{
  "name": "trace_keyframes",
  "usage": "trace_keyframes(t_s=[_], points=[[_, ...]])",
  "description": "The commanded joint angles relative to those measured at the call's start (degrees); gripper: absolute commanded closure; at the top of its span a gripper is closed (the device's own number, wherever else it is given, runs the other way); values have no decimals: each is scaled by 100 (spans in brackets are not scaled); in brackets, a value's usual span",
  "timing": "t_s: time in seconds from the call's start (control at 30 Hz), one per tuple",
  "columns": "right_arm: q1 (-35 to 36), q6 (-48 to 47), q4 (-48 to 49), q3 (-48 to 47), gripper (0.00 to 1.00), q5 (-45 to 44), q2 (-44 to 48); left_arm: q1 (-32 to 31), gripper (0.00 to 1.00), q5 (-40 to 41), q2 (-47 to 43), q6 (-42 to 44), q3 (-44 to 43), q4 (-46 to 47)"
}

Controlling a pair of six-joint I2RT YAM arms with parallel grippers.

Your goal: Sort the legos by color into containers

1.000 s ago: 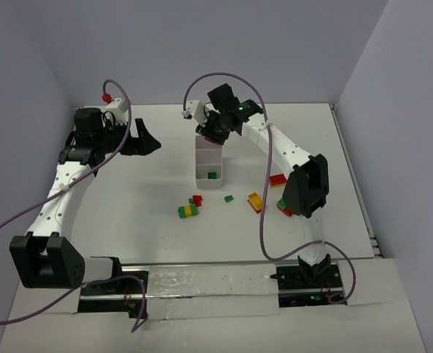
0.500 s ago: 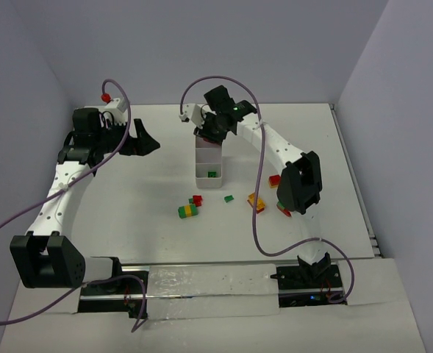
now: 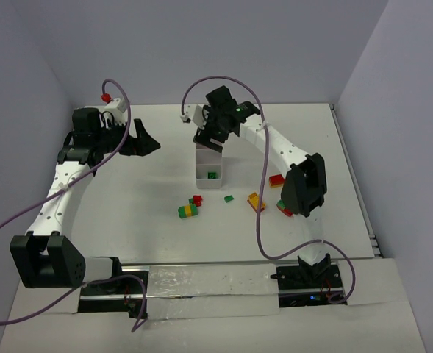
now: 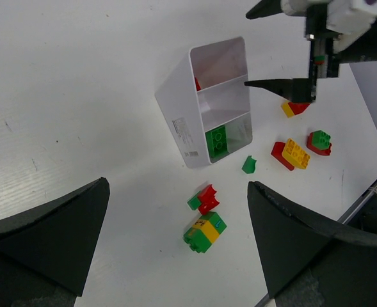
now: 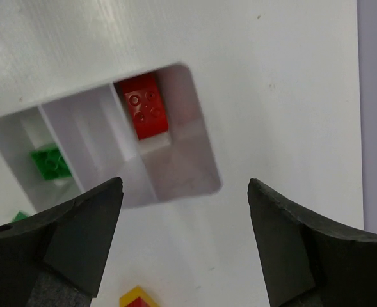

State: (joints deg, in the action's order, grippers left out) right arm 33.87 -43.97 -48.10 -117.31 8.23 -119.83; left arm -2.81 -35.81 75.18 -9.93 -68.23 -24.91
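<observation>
The white tray [image 3: 209, 168] stands mid-table, its three compartments in a row running away from the arms. A red brick [image 5: 146, 114] lies in the far compartment and a green brick [image 5: 50, 163] in the near one.

The other bricks are loose on the table [image 3: 128, 213], nearer the arms than the tray:
- a green-yellow stack [image 3: 188, 211]
- a red-green pair [image 3: 196, 200]
- a green bit [image 3: 229, 198]
- a yellow-red stack [image 3: 255, 201]
- a red piece [image 3: 276, 180]
- a green-red stack [image 3: 284, 208], partly hidden by the right arm [image 3: 304, 184]

The right gripper [image 3: 209, 138] hangs over the tray's far end with its fingers spread and nothing between them, and it covers that end in the top view. The left gripper [image 3: 146, 141] is also spread wide and empty, well left of the tray.
</observation>
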Motion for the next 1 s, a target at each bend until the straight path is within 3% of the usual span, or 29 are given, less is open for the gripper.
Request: trace_keyframes(t_s=[0.0, 0.2, 0.4, 0.57, 0.97], points=[[-150, 11, 75, 707, 15, -12, 1397, 52, 1, -301, -80, -20, -114, 142], [-1237, -555, -328, 1856, 20, 46, 2315, 44, 1, -310, -274, 255, 109, 191], [-1978, -1905, -1000, 3126, 28, -355, 2426, 10, 1, -718, -12, 568, -24, -112], [-2095, -2296, -1052, 3477, 30, -783, 2121, -110, 1, -817, 133, 733, -112, -286], [-1767, -2234, -945, 3407, 29, -806, 1293, -290, 1, -465, 335, 931, -117, -443]])
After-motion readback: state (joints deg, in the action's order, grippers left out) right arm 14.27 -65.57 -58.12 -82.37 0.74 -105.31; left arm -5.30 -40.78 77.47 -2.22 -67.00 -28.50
